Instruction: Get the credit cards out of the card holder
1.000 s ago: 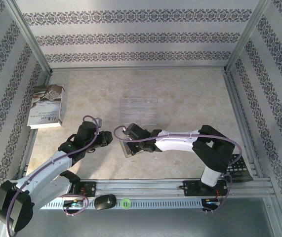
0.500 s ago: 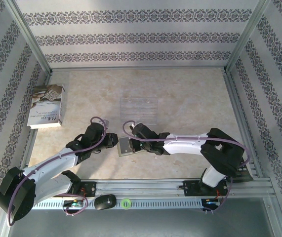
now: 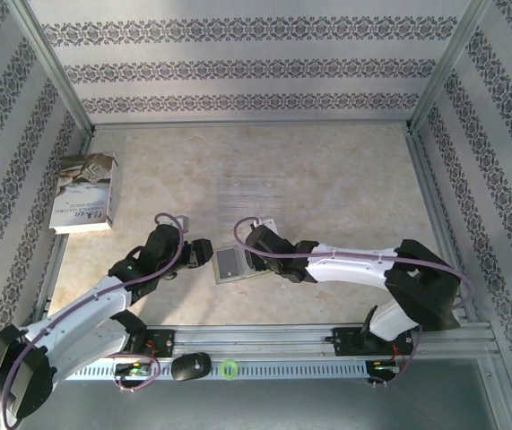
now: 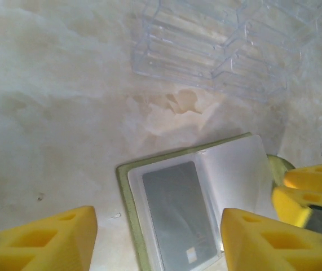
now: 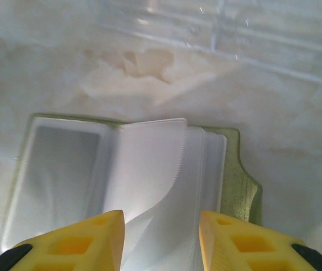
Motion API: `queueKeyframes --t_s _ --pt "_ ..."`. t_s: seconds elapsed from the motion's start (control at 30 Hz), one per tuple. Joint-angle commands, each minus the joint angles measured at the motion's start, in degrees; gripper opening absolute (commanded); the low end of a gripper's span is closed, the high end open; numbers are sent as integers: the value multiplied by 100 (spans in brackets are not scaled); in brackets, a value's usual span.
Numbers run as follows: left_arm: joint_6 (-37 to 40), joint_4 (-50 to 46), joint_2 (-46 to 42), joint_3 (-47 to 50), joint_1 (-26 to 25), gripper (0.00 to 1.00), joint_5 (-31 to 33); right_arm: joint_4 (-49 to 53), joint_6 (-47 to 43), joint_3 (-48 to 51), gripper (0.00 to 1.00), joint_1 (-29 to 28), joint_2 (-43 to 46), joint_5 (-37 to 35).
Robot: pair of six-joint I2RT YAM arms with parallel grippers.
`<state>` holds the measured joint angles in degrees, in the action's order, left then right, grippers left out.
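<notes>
The left fingers [image 4: 42,240] and right fingers [image 5: 70,243] have just spread, leaving the card holder [image 3: 229,264] open on the tabletop [image 3: 327,179], card [image 4: 177,209] still inside

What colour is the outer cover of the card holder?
Yellow-green, seen at the edges of the card holder; the right wrist view shows it best.

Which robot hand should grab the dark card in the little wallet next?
Probably the left hand. It is open, and the dark card lies right between its fingers in its wrist view. The right hand hangs over the loose clear pages of the card holder instead.
</notes>
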<state>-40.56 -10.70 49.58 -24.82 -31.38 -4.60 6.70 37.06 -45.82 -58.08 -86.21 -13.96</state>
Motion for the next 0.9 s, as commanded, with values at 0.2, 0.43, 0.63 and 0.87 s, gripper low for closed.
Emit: queueKeyframes --t_s 0.2,0.43,0.63,0.87 --pt "280 -1239 -811 -408 232 77 941 672 -1155 -1319 42 -353 -698 758" --pt "360 -1365 -960 -369 350 78 932 1102 -1566 -1922 39 -456 -1396 1136" --pt "381 -1019 -809 -248 383 75 479 1773 -1297 -2072 33 -344 -1653 514" --pt "394 -785 -409 -278 381 71 174 1244 -1658 -1778 49 -526 -1482 789"
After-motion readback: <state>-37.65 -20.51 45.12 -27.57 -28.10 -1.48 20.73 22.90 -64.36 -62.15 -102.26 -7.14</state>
